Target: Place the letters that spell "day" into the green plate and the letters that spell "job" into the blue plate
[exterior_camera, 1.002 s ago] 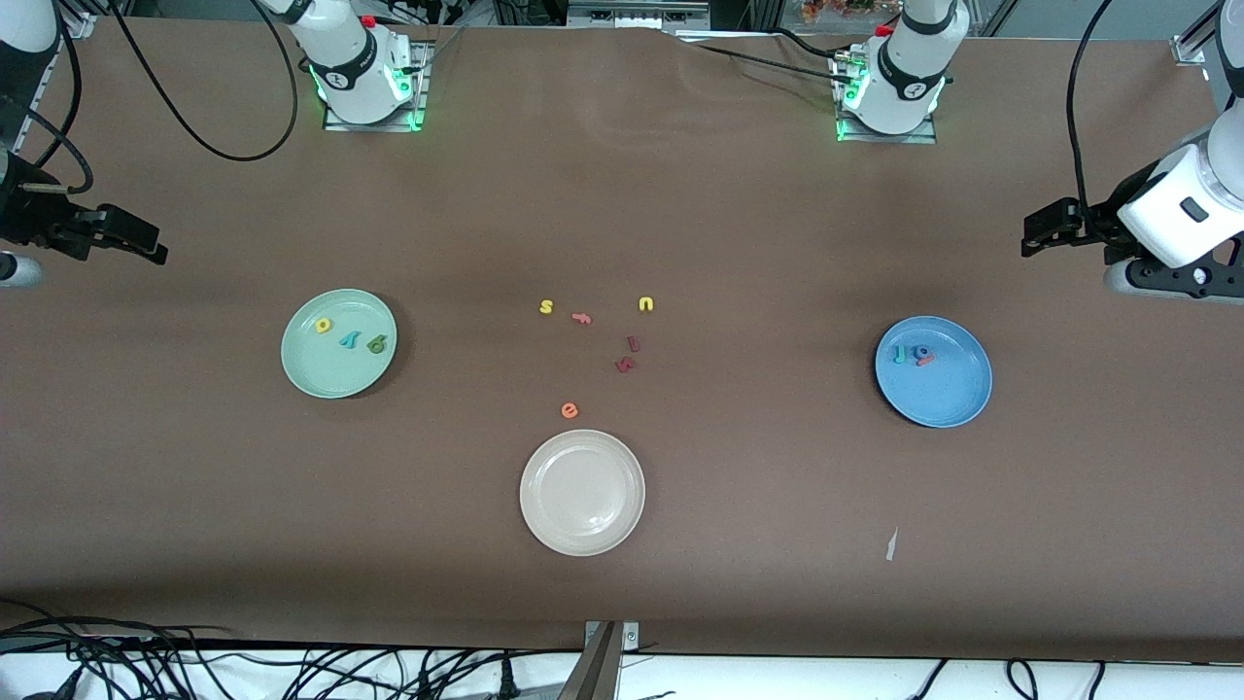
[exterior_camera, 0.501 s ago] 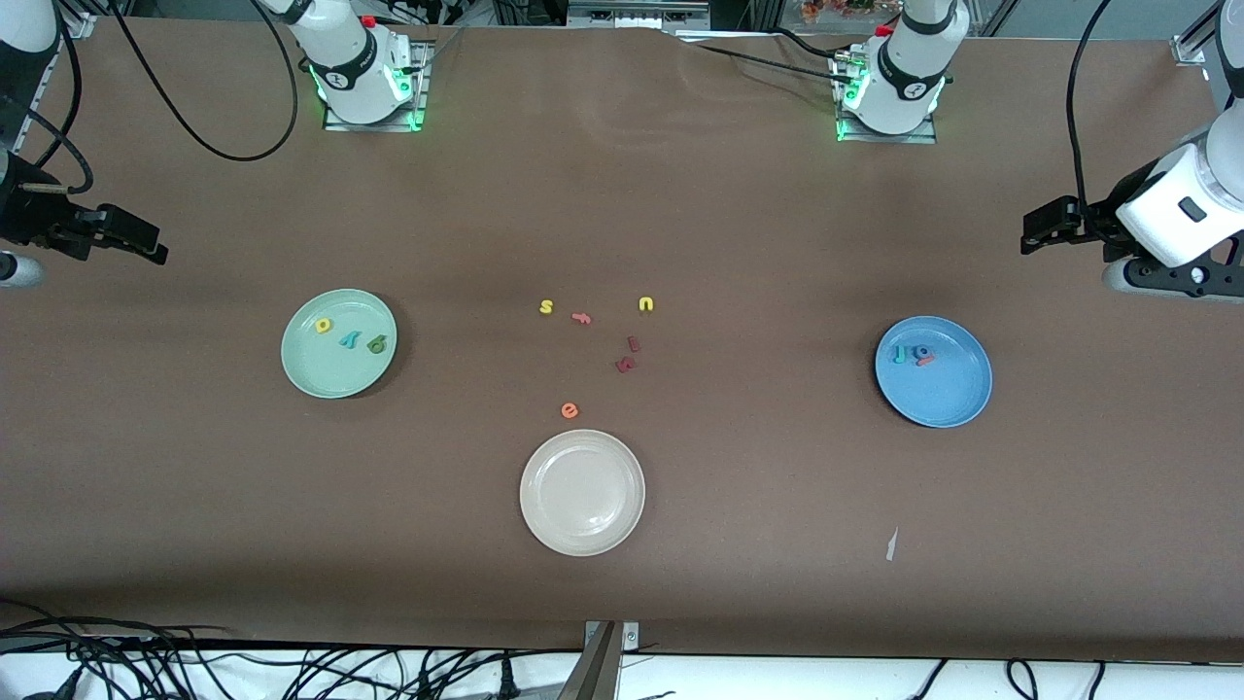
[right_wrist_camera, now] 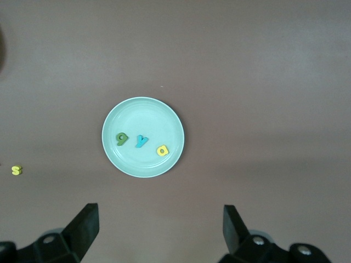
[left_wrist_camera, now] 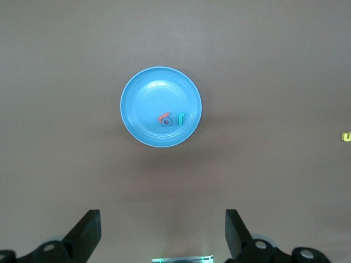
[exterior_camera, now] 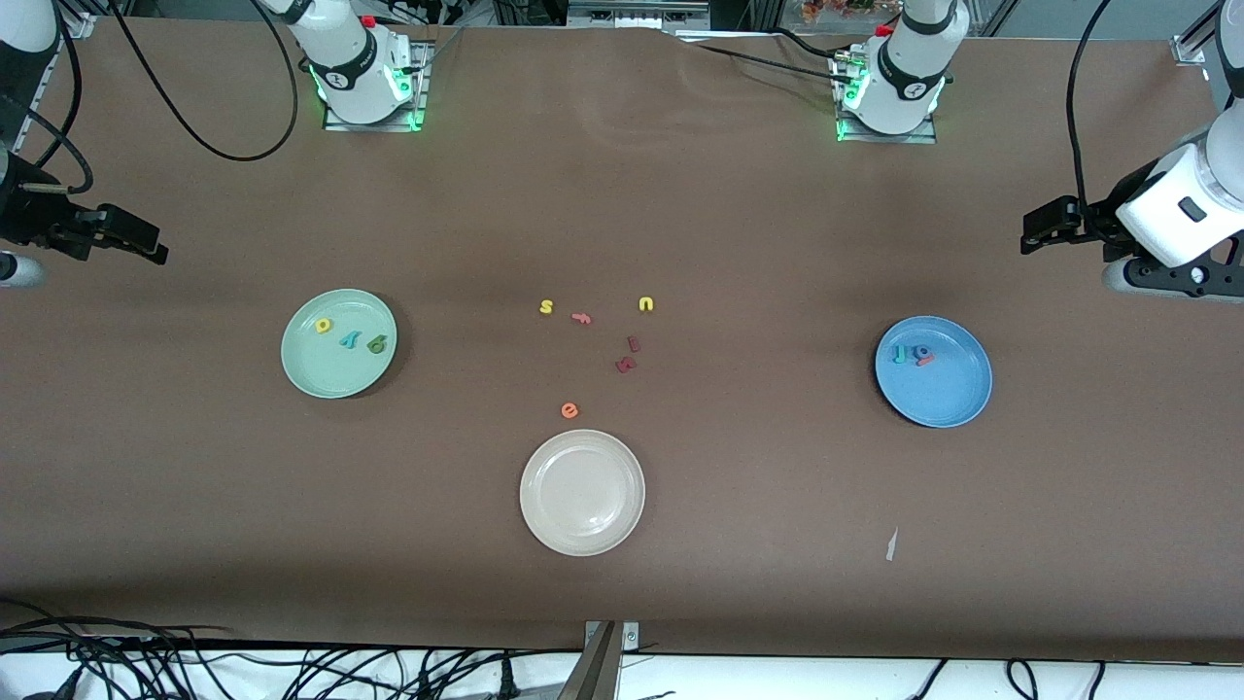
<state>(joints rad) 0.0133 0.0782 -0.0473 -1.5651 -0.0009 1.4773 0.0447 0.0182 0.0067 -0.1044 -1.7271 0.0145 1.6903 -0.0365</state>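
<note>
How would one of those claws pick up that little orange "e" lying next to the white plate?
Probably straight down from above: the orange "e" lies flat on the table, just clear of the white plate rim. The fingers would pinch its outer edges across its width, coming in along the plate's rim rather than toward it, so neither finger lands on the plate.

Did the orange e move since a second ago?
No. The orange e sits in the same spot, just above the rim of the beige-white plate in the front view, with the same gap between them.
</note>
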